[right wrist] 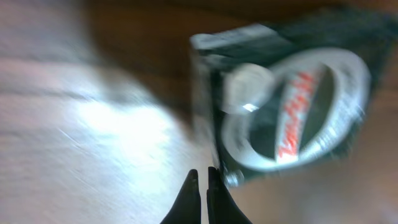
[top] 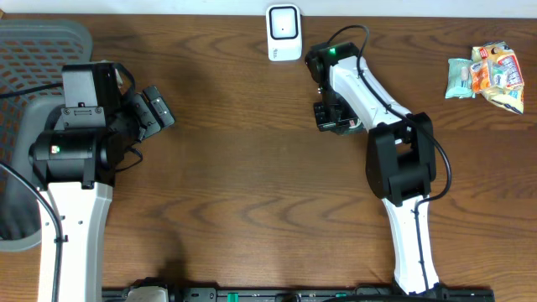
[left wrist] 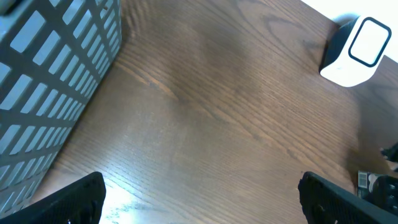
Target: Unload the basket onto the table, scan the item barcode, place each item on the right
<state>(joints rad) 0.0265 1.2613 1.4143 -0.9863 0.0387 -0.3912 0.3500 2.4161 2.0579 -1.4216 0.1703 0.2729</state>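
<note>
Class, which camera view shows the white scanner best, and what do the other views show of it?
The overhead view: the white scanner appears whole and sharp, seen from above, with its window outlined. The left wrist view catches it at a slant in the upper right corner, one side in shadow. The right wrist view does not show it.

Dark wood-grain table [top: 243, 193]; grey lattice basket [top: 38, 38] at left edge; glare patches.

Our left arm [top: 74, 193] comes up from the near side, and our left gripper [top: 156, 109] points right with jaws spread wide; our right arm [top: 401, 159] reaches away and leftward, our right gripper [right wrist: 204, 186] closed on a tape roll
</note>
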